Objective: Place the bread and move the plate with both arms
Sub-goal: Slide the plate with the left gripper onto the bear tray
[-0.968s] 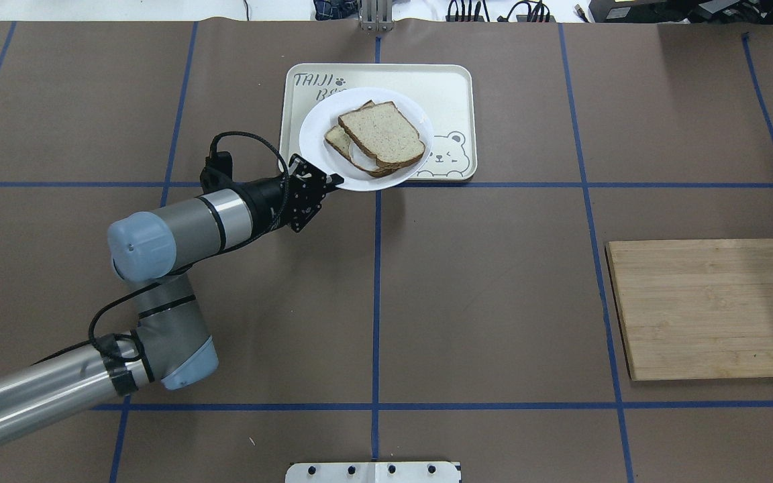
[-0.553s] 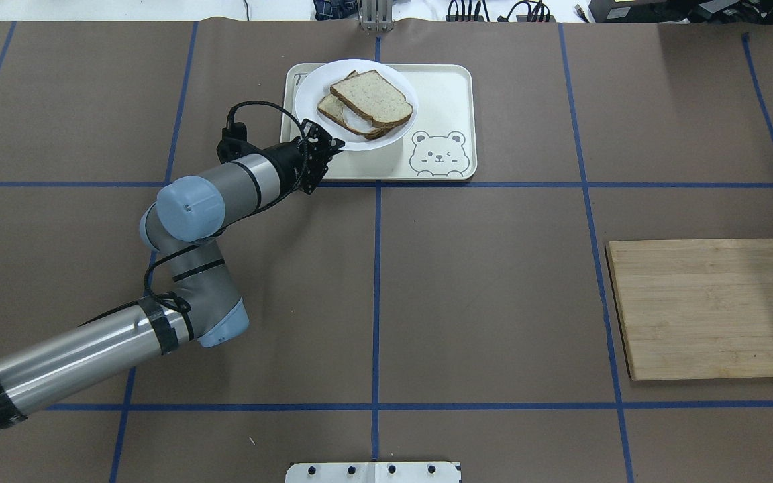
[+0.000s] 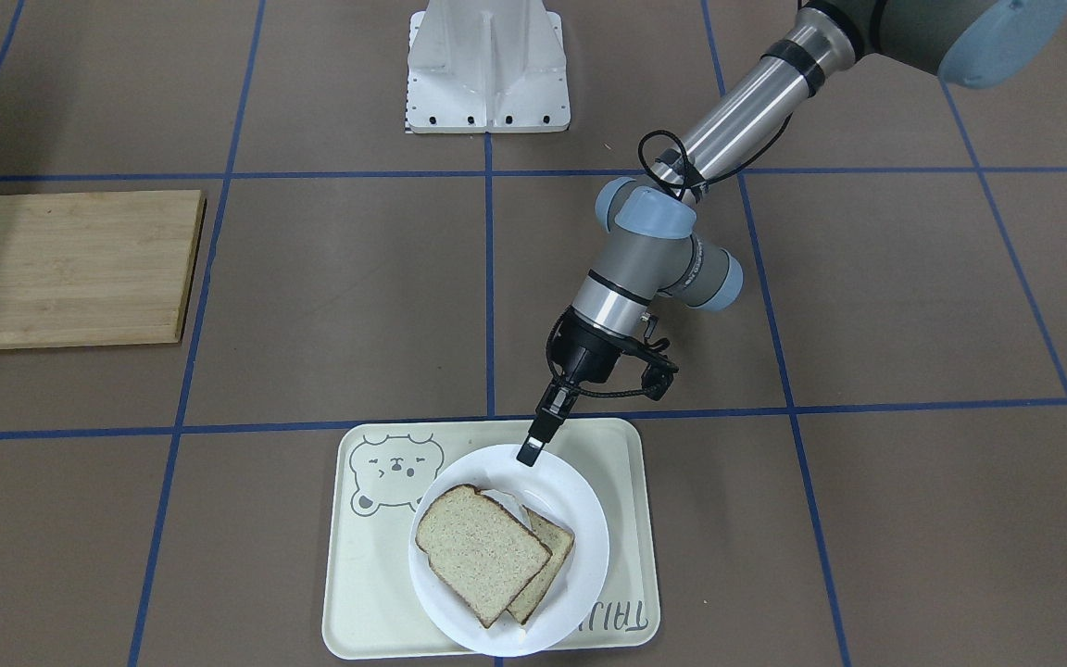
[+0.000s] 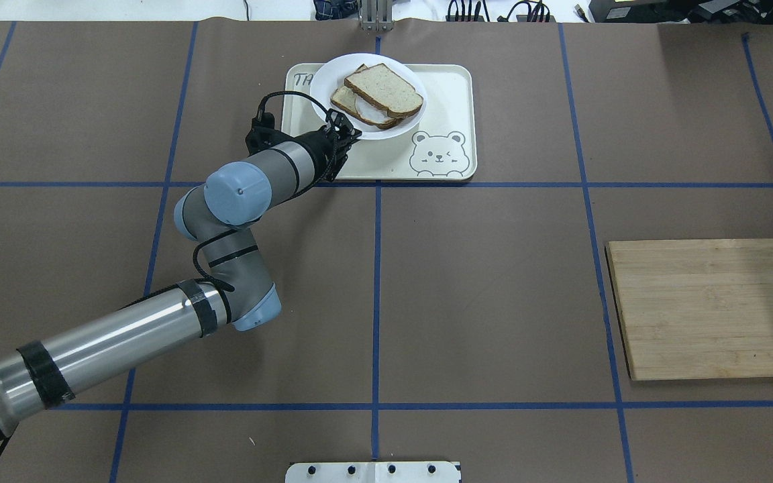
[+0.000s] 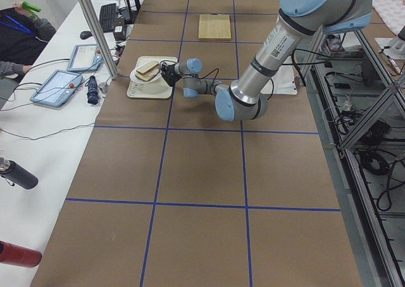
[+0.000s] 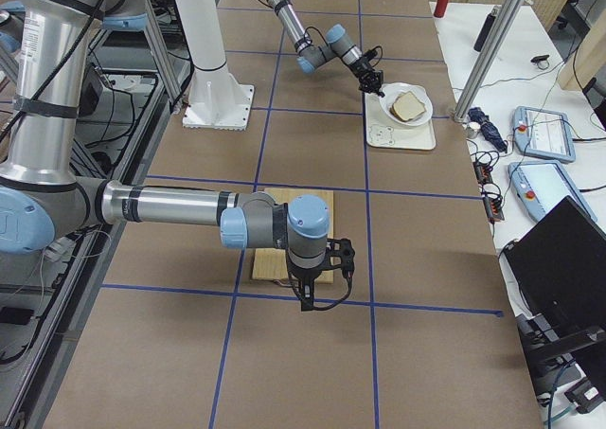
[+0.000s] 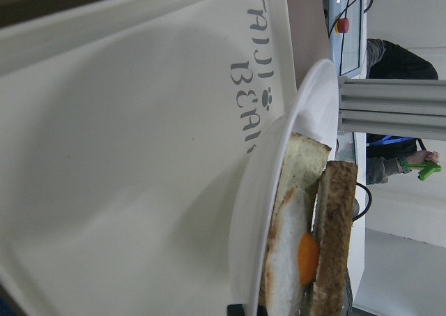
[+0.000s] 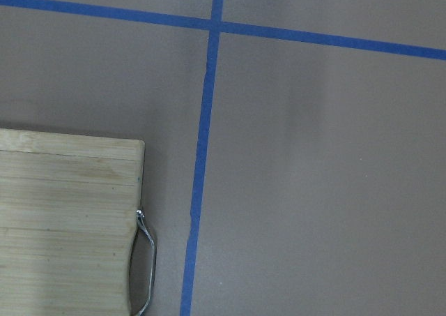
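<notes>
Your left hand (image 3: 531,452) clamps the rim of the white plate (image 3: 589,556); it's stiff and slick, so the loose bread (image 3: 473,551) may slide. Right hand (image 6: 322,304): empty; cannot tell whether it's open.

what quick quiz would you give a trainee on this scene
1. True or false: the bread lies on top of the egg slice, both on the plate.
2. Fill in: right below the plate is the cream ____.
3. Pick one: the left gripper is shut on A) the plate's rim, B) the bread, C) nothing.

Key
1. True
2. tray
3. A
</notes>
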Available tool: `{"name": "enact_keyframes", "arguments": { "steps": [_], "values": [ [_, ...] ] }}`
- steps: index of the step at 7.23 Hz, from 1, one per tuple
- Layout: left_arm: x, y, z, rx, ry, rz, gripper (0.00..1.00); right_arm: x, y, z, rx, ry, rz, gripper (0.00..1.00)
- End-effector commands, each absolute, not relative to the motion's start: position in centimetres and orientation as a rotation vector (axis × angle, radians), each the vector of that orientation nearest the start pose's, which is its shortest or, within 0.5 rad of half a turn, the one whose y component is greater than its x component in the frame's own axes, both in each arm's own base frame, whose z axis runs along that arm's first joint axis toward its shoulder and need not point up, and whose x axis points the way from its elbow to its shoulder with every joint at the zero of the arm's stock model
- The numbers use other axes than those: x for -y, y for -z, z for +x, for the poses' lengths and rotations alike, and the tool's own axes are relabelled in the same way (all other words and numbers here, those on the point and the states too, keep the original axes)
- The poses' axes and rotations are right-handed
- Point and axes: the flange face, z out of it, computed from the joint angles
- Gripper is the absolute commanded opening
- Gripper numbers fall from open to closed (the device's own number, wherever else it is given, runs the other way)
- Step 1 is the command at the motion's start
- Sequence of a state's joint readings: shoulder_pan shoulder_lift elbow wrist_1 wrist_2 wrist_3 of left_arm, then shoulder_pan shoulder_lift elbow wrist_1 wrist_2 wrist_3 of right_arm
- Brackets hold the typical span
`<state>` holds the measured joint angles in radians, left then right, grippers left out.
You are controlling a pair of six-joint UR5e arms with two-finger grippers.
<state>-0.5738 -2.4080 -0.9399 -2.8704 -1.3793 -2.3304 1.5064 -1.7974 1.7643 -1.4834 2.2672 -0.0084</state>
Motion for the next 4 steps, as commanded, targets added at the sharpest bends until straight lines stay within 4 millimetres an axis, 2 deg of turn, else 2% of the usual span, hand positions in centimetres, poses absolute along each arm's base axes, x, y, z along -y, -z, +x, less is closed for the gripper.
{"name": "enact_keyframes", "arguments": {
  "steps": [1,2,3,4],
  "values": [
    [55.87,-26.67,60.24,-1.633,1.175,0.012,0.0,40.51,-65.95,4.34,0.698,0.09,0.035,1.0],
    [55.32,-26.53,60.68,-1.635,1.169,0.01,0.12,40.51,-65.95,4.34,0.698,0.089,0.035,1.0],
    [55.13,-26.47,60.83,-1.635,1.168,0.008,0.34,40.51,-65.95,4.34,0.698,0.089,0.035,1.0],
    [54.99,-26.11,60.85,-1.642,1.164,0.005,0.74,40.51,-65.95,4.34,0.698,0.089,0.035,1.0]
  ]
}}
